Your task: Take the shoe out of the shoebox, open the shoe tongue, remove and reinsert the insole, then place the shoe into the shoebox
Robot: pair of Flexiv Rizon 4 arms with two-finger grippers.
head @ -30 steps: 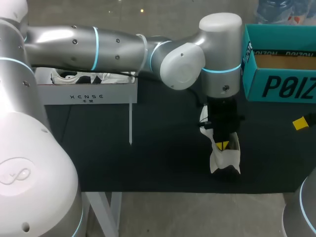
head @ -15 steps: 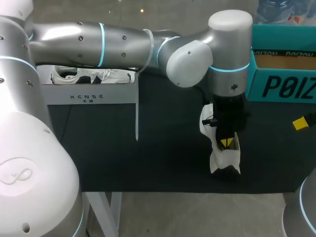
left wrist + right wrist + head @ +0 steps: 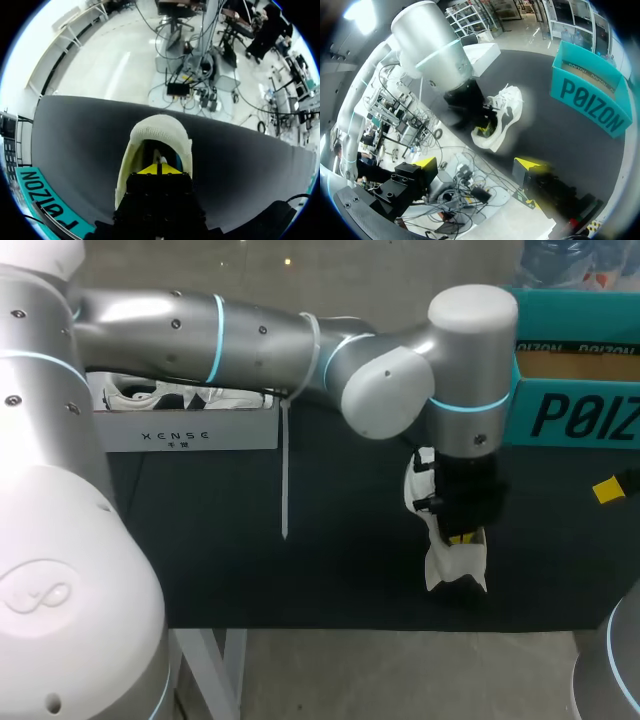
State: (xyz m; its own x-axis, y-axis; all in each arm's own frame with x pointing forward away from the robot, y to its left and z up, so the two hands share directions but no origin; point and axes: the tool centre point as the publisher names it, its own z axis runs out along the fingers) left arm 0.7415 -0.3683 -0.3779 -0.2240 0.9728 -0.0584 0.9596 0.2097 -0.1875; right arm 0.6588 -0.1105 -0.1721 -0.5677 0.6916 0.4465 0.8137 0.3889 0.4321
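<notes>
Shoe [image 3: 455, 565] sits near the counter's [image 3: 330, 580] front edge, right of middle, my left hand [image 3: 462, 537] down in its opening. From the left wrist, that hand's tips are clenched together inside; I'm pressing the insole down. From the right wrist, my right hand [image 3: 476, 164] hangs released, empty.

left arm [image 3: 250, 335]: silver shell | cyan joint rings | black pincer [image 3: 462, 537], yellow tips

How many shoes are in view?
2: one on the mat at the left pincer, one in the white box. The teal box is mostly hidden inside, so it may hold another.
</notes>
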